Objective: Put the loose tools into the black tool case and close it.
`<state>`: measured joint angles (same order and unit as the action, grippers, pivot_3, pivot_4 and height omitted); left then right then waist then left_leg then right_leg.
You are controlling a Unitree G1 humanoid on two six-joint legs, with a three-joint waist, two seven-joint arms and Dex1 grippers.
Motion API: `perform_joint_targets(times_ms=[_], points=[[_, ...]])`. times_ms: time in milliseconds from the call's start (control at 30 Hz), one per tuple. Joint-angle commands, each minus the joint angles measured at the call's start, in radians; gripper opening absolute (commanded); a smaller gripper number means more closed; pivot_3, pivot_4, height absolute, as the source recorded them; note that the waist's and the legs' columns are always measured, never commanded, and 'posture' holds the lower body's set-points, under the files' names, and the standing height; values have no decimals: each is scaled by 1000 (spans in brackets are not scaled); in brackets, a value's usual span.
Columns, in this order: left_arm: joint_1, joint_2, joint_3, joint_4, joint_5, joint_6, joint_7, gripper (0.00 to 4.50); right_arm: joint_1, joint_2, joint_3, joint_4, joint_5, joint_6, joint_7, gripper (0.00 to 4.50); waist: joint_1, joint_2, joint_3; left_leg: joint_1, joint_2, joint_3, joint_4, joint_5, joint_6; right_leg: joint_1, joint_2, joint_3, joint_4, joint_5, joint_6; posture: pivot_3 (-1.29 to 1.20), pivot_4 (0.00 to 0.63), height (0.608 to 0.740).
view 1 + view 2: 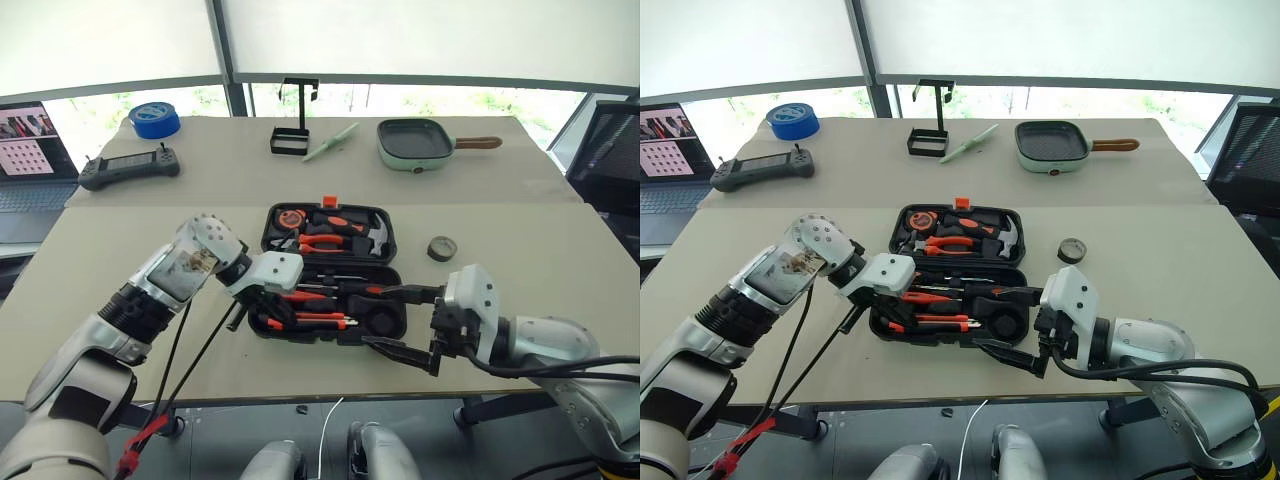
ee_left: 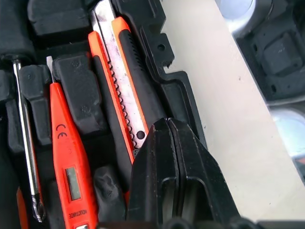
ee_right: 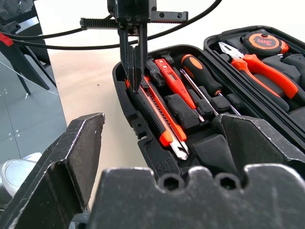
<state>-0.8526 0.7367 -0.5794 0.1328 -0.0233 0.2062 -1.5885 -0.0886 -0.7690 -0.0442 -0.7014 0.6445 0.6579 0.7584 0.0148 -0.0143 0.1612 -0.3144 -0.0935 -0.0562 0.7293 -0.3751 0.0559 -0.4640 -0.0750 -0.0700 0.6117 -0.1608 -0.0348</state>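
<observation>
Left pincer (image 1: 262, 302): fingers pressed together with nothing between them, tips poised over the handle end of the utility knife (image 3: 162, 117), at the left end of the open case; whether they touch it cannot be told.
Black tool case (image 1: 392, 325): lies open near the front edge of the surface (image 1: 120, 260), lid half toward the far side, with hammer and pliers in the lid.
Tools in the near half: the utility knife along the front wall, the slim orange tester screwdriver (image 2: 66, 162) beside it, an orange-and-black screwdriver (image 3: 202, 76) further in.
Right pincer (image 1: 408, 320): fingers spread wide and empty, hovering level at the case's right front corner.
Small dark tape roll (image 1: 442, 248): loose on the surface, right of the case, well apart from both pincers.
Step in hand: by the look of it, seating the knife in its recess.
Next move: likely fetching the tape roll, which calls for the right pincer to reach to it, then dropping the lid.
</observation>
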Motion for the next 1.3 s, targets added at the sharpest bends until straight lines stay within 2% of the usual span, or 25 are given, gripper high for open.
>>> perform_joint_targets(times_ms=[33, 133, 300, 400, 500, 600, 700, 767, 900, 1067, 1167, 1300], points=[[29, -26, -38, 65, 120, -87, 78, 41, -7, 4, -13, -27, 13, -4, -8, 4500, 4, 3, -2, 1, 0, 0, 0, 0, 0, 1, 0, 0, 0, 0, 0, 0, 150, 740], [28, -57, 8, 53, 84, -50, 82, 41, -8, 4, -16, -32, 17, 1, -15, 4500, 22, 7, -5, 7, 0, 0, 0, -2, 3, 8, -1, 1, -1, 0, 2, 0, 150, 740], [19, -72, 155, -25, -88, 151, 44, 41, 34, -12, -54, -40, 15, -1, -24, 4500, 29, 7, -5, 5, 0, 0, 1, -4, 7, 6, 0, 1, 0, 0, 4, 0, 150, 740], [13, -78, 322, -46, -265, 296, 58, 741, 109, -34, -138, -20, 14, 9, -26, 4500, 20, 6, -4, 1, 0, 1, 2, -3, 7, 1, 2, 1, 1, 0, 4, 0, 150, 740], [30, -84, 468, -88, -392, 418, 126, 1854, 176, -74, -251, 37, 26, 22, 5, 4500, 7, 6, -4, -3, -2, 1, 4, -3, 7, -3, 1, 0, 2, 0, 4, 0, 150, 740], [43, -130, 611, -156, -500, 482, 256, 2904, 197, -130, -332, 99, 17, 16, 52, 4500, 0, 6, -4, -2, -3, 1, 5, -4, 6, -2, -1, 0, 0, 0, 4, 0, 150, 740], [61, -94, 650, -235, -582, 591, 273, 4048, 163, -188, -365, 178, 15, 22, 97, 4500, -2, 6, -4, 5, -2, 1, 4, -3, 4, 4, -1, 1, 0, 0, 4, 0, 150, 740], [101, -54, 645, -290, -616, 592, 224, 4391, 93, -232, -331, 260, -4, 19, 132, 4500, -9, 8, -4, 9, -2, 1, 1, -3, 2, 7, -1, 2, 0, 0, 4, 0, 150, 740], [152, -18, 620, -332, -623, 559, 220, 4391, -124, -246, -144, 454, -114, -17, 161, 4500, -17, 8, -4, 11, -1, 3, -2, -2, 2, 7, 0, 4, 0, -1, 3, 0, 150, 740], [189, 9, 590, -373, -594, 499, 229, 4391, -416, -152, 111, 757, -325, -77, 160, 4500, -13, 8, -3, 9, 0, 3, -2, -2, 1, 6, 0, 4, 0, -1, 2, 0, 150, 740], [198, 17, 586, -383, -592, 488, 252, 4391, -547, -78, 206, 945, -438, -148, 148, 4500, -7, 7, -3, 7, -1, 3, -1, -2, 1, 5, -1, 3, -1, 0, 2, 0, 150, 740], [204, 25, 588, -388, -590, 482, 275, 4391, -685, 0, 265, 1178, -558, -226, 92, 4500, -6, 7, -3, 4, -1, 3, -1, -2, 1, 2, -1, 2, -1, 0, 2, 0, 150, 740]])
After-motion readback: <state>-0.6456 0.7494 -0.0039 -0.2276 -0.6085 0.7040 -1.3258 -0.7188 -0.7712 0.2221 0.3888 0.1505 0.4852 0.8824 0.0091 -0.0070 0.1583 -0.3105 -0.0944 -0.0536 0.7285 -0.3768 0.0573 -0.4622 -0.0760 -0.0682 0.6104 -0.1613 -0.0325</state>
